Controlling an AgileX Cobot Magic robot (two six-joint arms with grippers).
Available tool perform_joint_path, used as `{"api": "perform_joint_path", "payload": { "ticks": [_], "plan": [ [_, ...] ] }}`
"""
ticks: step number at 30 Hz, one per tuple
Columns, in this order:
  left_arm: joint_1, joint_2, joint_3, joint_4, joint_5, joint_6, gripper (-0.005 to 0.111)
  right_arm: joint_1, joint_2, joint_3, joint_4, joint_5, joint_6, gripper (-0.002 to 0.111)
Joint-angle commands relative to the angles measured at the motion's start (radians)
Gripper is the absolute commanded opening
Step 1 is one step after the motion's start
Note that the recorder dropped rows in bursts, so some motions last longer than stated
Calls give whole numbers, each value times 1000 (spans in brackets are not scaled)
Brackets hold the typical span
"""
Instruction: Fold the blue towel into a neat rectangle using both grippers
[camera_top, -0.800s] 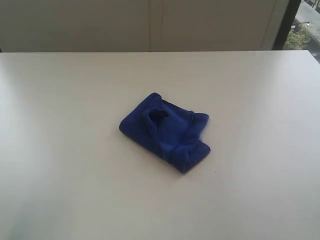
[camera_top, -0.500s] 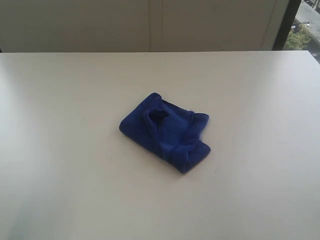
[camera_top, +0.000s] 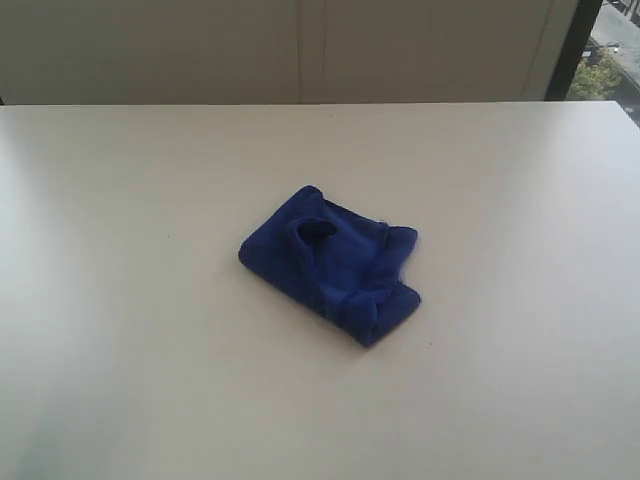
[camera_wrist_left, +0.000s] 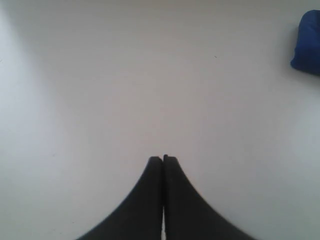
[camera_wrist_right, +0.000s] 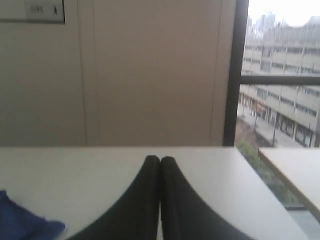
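End effectors (camera_wrist_left: 163, 160) (camera_wrist_right: 160, 159) fully closed, both empty

closed right hand (camera_wrist_right: 160, 160), blue towel (camera_wrist_right: 22, 222) corner

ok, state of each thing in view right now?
royal-blue plush towel: loosely folded, lumpy, lying on the white table, nothing touching it.
black left gripper: jaws shut, empty, off the towel.
black right gripper: jaws shut, empty, off the towel.

towel (camera_top: 330, 265): on table (camera_top: 120, 380), near middle | left gripper (camera_wrist_left: 163, 159), right gripper (camera_wrist_right: 160, 159): apart from towel (over table)
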Motion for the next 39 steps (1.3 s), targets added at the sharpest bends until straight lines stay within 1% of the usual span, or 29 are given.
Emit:
{"api": "perform_joint_path", "payload": {
  "ticks": [1,8,9,11,12,15,18,20,22,23,26,27,28,29,30,31,33,34,37,39],
  "plan": [
    [1,-5,5,-7,0,0,0,-7,-6,5,-2,-123,4,0],
    [1,-5,5,-7,0,0,0,-7,-6,5,-2,-207,4,0],
    [1,-5,5,-7,0,0,0,-7,-6,5,6,-217,17,0],
    [1,-5,5,-7,0,0,0,-7,-6,5,60,-229,119,0],
    [1,-5,5,-7,0,0,0,-7,-6,5,70,-227,147,0],
    [1,-5,5,-7,0,0,0,-7,2,0,70,-214,150,0],
    [1,-5,5,-7,0,0,0,-7,98,-122,70,-113,114,0],
    [1,-5,5,-7,0,0,0,-5,217,-268,70,24,116,0],
    [1,-5,5,-7,0,0,0,-5,361,-443,70,215,116,0],
    [1,-5,5,-7,0,0,0,-5,450,-531,70,308,116,0],
    [1,-5,5,-7,0,0,0,-5,724,-738,70,504,116,0],
    [1,-5,5,-7,0,0,0,-5,885,-811,100,552,116,0],
    [1,-5,5,-7,0,0,0,-5,971,-826,142,556,116,0],
    [1,-5,5,-7,0,0,0,-1,1122,-831,261,549,63,0],
    [1,-5,5,-7,0,0,0,10,1204,-833,325,541,-14,0],
    [1,-5,5,-7,0,0,0,35,1347,-850,451,552,-150,0],
    [1,-5,5,-7,0,0,0,68,1449,-892,553,578,-247,0],
    [1,-5,5,-7,0,0,0,89,1485,-918,582,588,-284,0],
    [1,-5,5,-7,0,0,0,183,1643,-1110,586,608,-304,0],
    [1,-5,5,-7,0,0,0,226,1741,-1162,590,570,-306,0]
  ]
}}
